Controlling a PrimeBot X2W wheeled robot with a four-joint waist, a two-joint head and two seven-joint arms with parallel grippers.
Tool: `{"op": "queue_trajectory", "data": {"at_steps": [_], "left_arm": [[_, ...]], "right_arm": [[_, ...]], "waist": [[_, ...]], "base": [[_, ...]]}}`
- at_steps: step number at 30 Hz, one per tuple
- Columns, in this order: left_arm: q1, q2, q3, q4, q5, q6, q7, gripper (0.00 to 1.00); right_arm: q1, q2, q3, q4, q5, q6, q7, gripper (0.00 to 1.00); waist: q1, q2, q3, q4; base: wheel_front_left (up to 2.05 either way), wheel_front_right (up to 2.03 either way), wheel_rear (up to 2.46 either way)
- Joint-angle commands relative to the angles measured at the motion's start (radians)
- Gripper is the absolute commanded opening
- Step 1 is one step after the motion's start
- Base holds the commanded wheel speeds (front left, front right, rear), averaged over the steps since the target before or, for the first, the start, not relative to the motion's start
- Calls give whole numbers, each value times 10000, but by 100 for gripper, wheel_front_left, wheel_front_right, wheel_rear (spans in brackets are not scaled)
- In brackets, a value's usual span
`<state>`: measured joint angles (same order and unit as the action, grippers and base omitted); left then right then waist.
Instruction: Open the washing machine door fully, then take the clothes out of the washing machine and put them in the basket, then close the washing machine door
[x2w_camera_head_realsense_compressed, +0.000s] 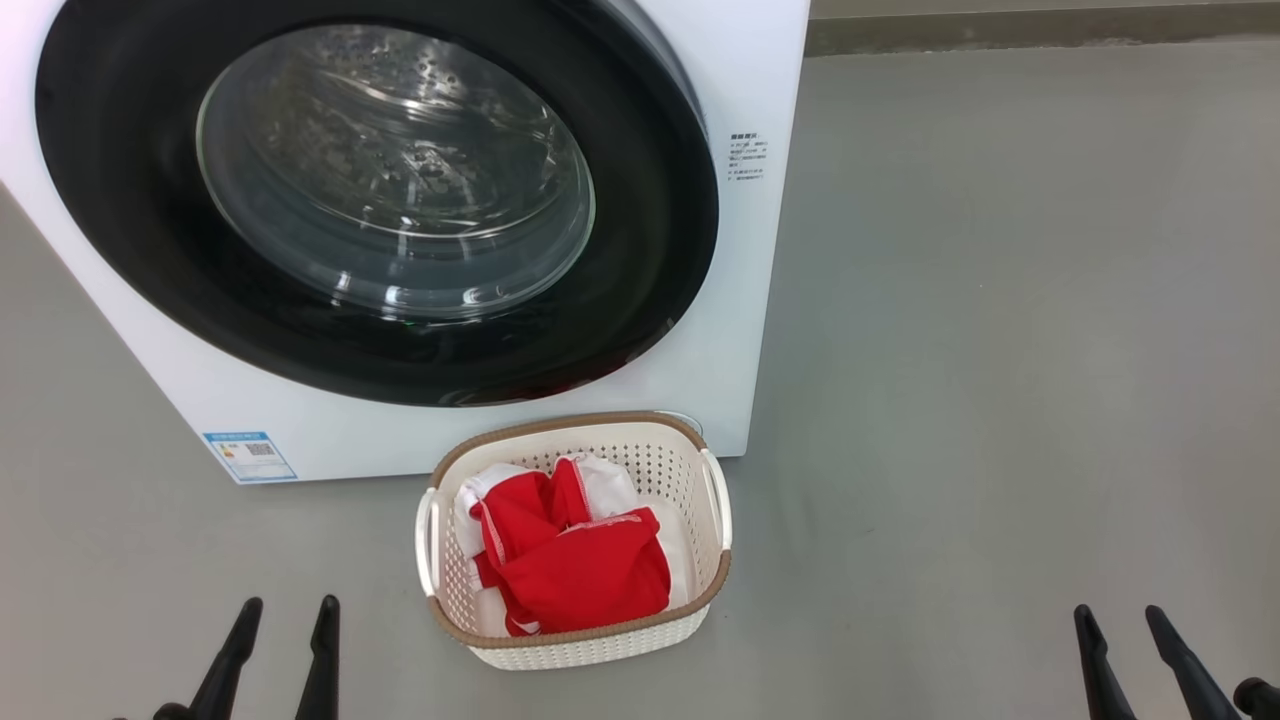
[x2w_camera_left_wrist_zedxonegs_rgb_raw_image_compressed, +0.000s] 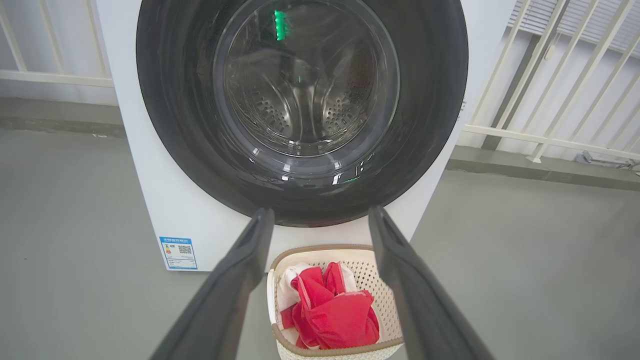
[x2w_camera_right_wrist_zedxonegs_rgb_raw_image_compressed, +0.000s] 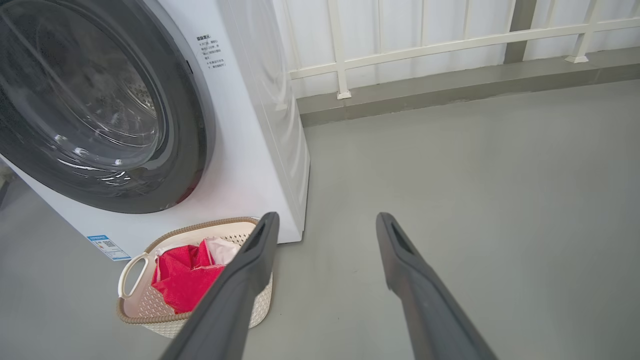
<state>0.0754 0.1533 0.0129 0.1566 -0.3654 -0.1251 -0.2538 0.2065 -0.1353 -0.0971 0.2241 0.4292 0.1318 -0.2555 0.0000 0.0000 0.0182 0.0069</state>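
A plain grey floor (x2w_camera_head_realsense_compressed: 1000, 350) ran under everything, and the white washing machine (x2w_camera_head_realsense_compressed: 740, 330) stood on it with its round black-rimmed door (x2w_camera_head_realsense_compressed: 130, 230) lying flat against the front, shut. The basket (x2w_camera_head_realsense_compressed: 570, 422) sat on the floor just in front of the machine, below the door's lower edge, with the red and white clothes (x2w_camera_head_realsense_compressed: 580, 570) bunched inside it.

The left wrist view looked straight through the glass to the steel drum (x2w_camera_left_wrist_zedxonegs_rgb_raw_image_compressed: 300, 100) and caught a green glint on the window. It also took in a white railing (x2w_camera_left_wrist_zedxonegs_rgb_raw_image_compressed: 550, 140) behind the machine. The right wrist view showed the machine's side panel (x2w_camera_right_wrist_zedxonegs_rgb_raw_image_compressed: 280, 110) and a small block of print (x2w_camera_right_wrist_zedxonegs_rgb_raw_image_compressed: 210, 50) beside the door. A blue label (x2w_camera_head_realsense_compressed: 248, 455) sat low on the front.

In the head view both arms hung low and well apart, one either side of the basket. The left gripper (x2w_camera_head_realsense_compressed: 290, 605) pointed up at the lower left, the right gripper (x2w_camera_head_realsense_compressed: 1118, 612) at the lower right. Each pair of dark fingers (x2w_camera_left_wrist_zedxonegs_rgb_raw_image_compressed: 235, 280) was spread wide, holding nothing and touching nothing.
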Motion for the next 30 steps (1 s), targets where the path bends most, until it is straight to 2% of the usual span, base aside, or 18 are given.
{"op": "queue_trajectory", "data": {"at_steps": [1,30], "left_arm": [[-149,258,430,-306,-41,-56,-80,100],[-90,280,431,-191,-87,-56,-80,100]], "right_arm": [[-75,-210,73,-279,-105,-11,-63,100],[-69,-191,-18,-333,-133,-11,-63,100]], "waist": [[0,0,-20,-30],[0,0,-97,-73]], "base": [[0,0,0],[0,0,0]]}}
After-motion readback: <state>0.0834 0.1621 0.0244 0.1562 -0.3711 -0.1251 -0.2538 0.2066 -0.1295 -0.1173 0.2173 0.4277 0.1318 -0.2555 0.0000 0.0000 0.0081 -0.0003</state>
